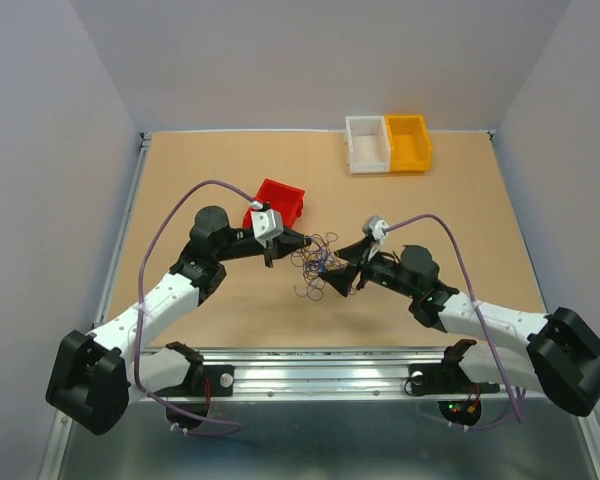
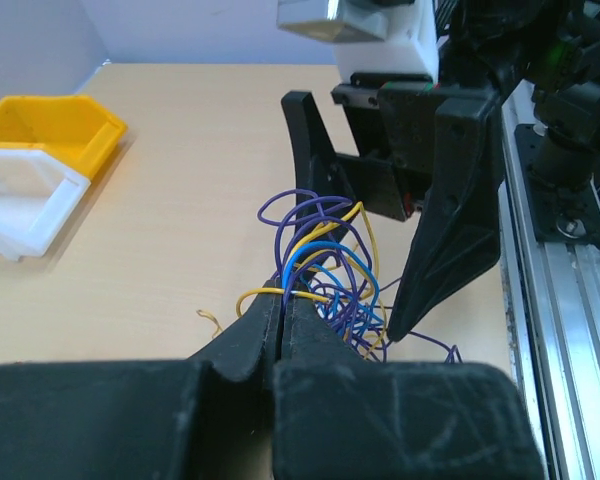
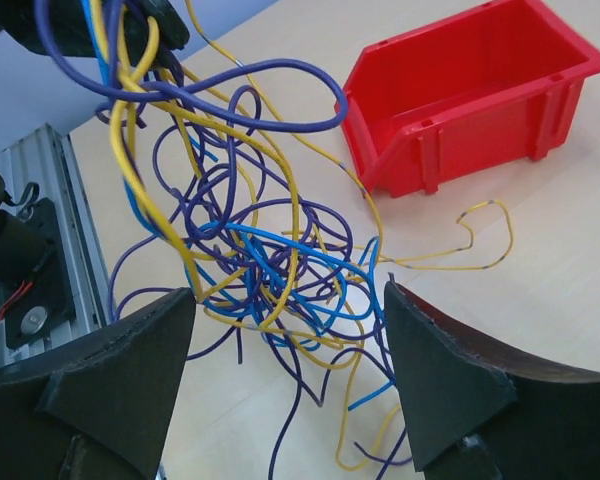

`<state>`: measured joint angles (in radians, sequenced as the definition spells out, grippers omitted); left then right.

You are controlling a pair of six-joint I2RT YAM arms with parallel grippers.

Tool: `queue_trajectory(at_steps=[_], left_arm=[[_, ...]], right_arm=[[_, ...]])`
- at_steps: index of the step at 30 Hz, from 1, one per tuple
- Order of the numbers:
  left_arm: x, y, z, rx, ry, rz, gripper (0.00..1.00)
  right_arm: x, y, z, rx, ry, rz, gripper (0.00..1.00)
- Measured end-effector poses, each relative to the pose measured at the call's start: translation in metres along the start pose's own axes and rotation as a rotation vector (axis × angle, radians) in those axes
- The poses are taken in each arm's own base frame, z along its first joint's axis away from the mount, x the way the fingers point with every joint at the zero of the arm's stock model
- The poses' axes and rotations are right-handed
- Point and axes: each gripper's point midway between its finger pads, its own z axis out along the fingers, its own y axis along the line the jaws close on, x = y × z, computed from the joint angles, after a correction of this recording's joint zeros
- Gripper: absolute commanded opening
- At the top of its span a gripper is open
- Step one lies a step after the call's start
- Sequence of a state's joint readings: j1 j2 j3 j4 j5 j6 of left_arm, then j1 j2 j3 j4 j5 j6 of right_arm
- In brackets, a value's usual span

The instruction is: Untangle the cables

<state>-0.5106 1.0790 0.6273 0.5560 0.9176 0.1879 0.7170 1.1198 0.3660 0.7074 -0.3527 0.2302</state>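
Shows the cables (image 1: pixel 320 262) as a loose scribble of hair-thin purple, blue and yellow strands, looping and crossing, mid-frame in the top view, lower right of a red bin (image 1: pixel 277 203). Finds the left gripper (image 2: pixel 283 300) clamped together on a few strands, the right gripper (image 3: pixel 288 295) spread wide astride the clump.

The cables (image 3: pixel 250 250) were thin purple, blue and yellow wires in one loose tangle, pinched at the left hand's (image 2: pixel 280 298) closed tips and sitting between the right hand's (image 3: pixel 288 297) open fingers.
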Motion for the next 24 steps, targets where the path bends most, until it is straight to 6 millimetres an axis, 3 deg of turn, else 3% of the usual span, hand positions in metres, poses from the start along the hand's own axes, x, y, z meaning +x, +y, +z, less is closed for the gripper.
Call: queue_trajectory(at_steps=[3, 4, 5, 8, 9, 11, 12, 13, 15, 19, 24], left_arm=[[0.0, -0.003, 0.003, 0.035, 0.0, -0.015, 0.0], [0.0, -0.004, 0.003, 0.046, 0.001, -0.019, 0.0], [0.001, -0.007, 0.004, 0.064, 0.002, -0.026, 0.0], [0.004, -0.012, 0.005, 0.102, 0.005, -0.039, 0.01], [0.004, -0.013, 0.005, 0.109, 0.006, -0.042, 0.04], [0.004, -0.015, 0.005, 0.117, 0.006, -0.043, 0.13], [0.004, -0.014, 0.005, 0.112, 0.006, -0.042, 0.22], [0.004, -0.012, 0.006, 0.103, 0.007, -0.039, 0.45], [0.004, -0.007, 0.006, 0.076, 0.01, -0.034, 0.75], [0.007, 0.001, 0.006, 0.038, 0.018, -0.017, 0.94], [0.023, 0.007, 0.011, 0.029, 0.051, -0.042, 0.96]], right_arm=[[0.008, 0.001, 0.007, 0.0, 0.027, 0.005, 0.67], [0.01, 0.0, 0.009, 0.004, 0.033, 0.006, 0.59], [0.011, 0.001, 0.009, 0.006, 0.037, 0.004, 0.38], [0.009, -0.003, 0.01, 0.033, 0.027, 0.01, 0.14], [0.008, -0.004, 0.009, 0.041, 0.021, 0.009, 0.01], [0.002, -0.008, 0.008, 0.075, 0.0, 0.012, 0.01], [-0.003, -0.011, 0.007, 0.097, -0.017, 0.008, 0.01], [-0.011, -0.015, 0.005, 0.126, -0.043, 0.007, 0.01], [-0.028, -0.021, -0.002, 0.183, -0.104, 0.006, 0.01], [-0.065, -0.022, -0.022, 0.241, -0.244, -0.002, 0.01], [-0.092, -0.013, -0.037, 0.235, -0.343, -0.007, 0.01]])
